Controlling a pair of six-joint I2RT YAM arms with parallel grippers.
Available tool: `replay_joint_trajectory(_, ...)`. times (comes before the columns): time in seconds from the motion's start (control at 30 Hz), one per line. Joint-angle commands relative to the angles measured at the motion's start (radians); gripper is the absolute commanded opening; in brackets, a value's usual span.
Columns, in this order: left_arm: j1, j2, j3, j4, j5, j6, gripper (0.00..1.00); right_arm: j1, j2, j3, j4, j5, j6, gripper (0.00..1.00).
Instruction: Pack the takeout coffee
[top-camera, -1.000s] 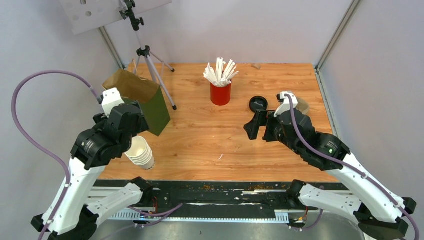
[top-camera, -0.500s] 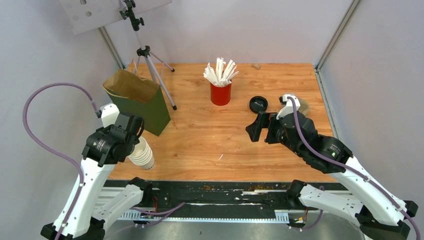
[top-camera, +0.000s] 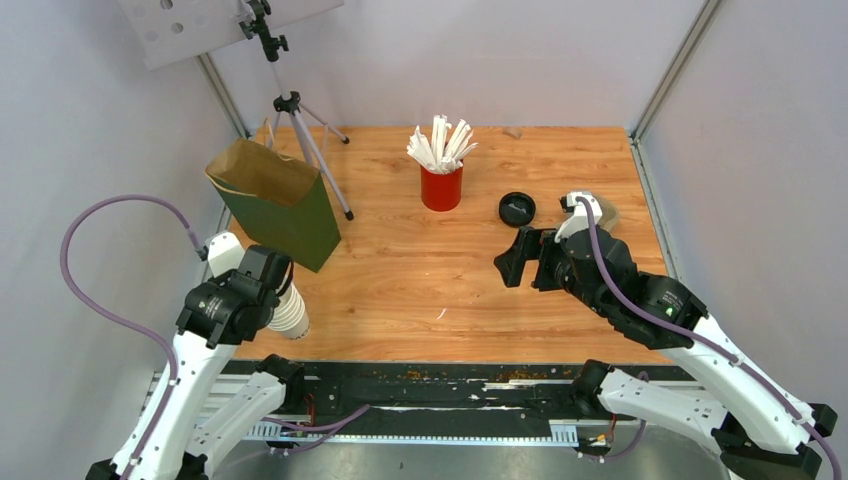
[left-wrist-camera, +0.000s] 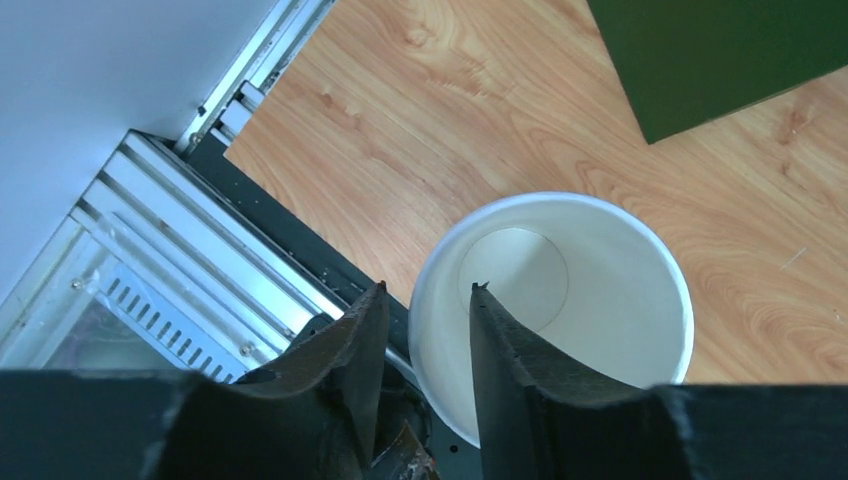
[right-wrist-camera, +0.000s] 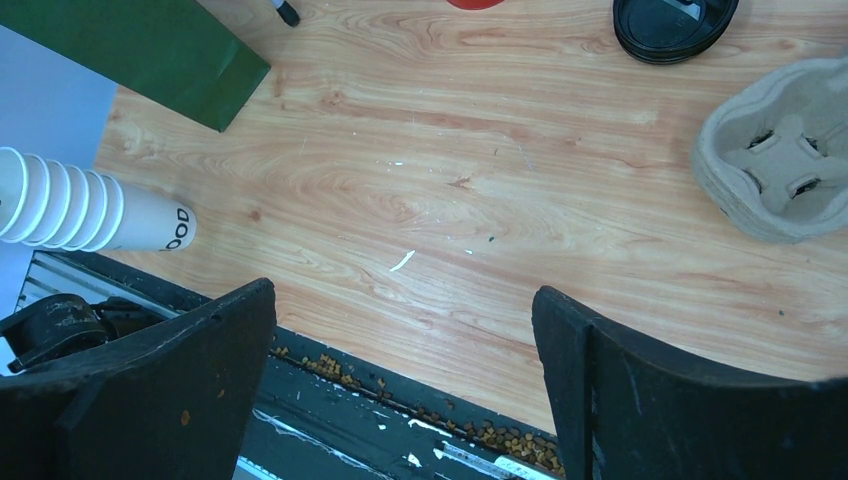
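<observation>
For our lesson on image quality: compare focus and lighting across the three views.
Top external: even, soft light, faint shadows, all sharp. Left wrist: left fingers dark against the bright white cup, which is in focus. Right wrist: right fingers near-black; table sharp.

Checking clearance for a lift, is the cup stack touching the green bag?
Apart. Right wrist view shows bare wood between the cup stack and the green bag.

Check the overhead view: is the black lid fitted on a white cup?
No, the black lid lies by itself on the wooden table, well apart from the stack of white cups.
</observation>
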Motion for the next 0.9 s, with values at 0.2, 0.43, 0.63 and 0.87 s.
replay_joint_trajectory(0.2,0.005,-0.007,0.021,0.041,-0.026,-0.020,0.26,0.004,-0.009,-0.003,0.002,0.015,0.015,0.99)
replay_joint_trajectory(0.43,0.005,-0.011,0.060,0.026,-0.037,-0.003,0.00,0.003,0.010,-0.003,0.007,0.008,0.016,0.99)
replay_joint_trajectory(0.63,0.005,-0.024,0.120,0.010,-0.070,0.017,0.00,0.004,0.004,-0.008,-0.005,0.025,0.025,1.00)
replay_joint_trajectory(0.87,0.005,-0.051,0.170,0.027,-0.053,0.031,0.00,0.004,-0.005,0.017,-0.012,0.067,0.026,1.00)
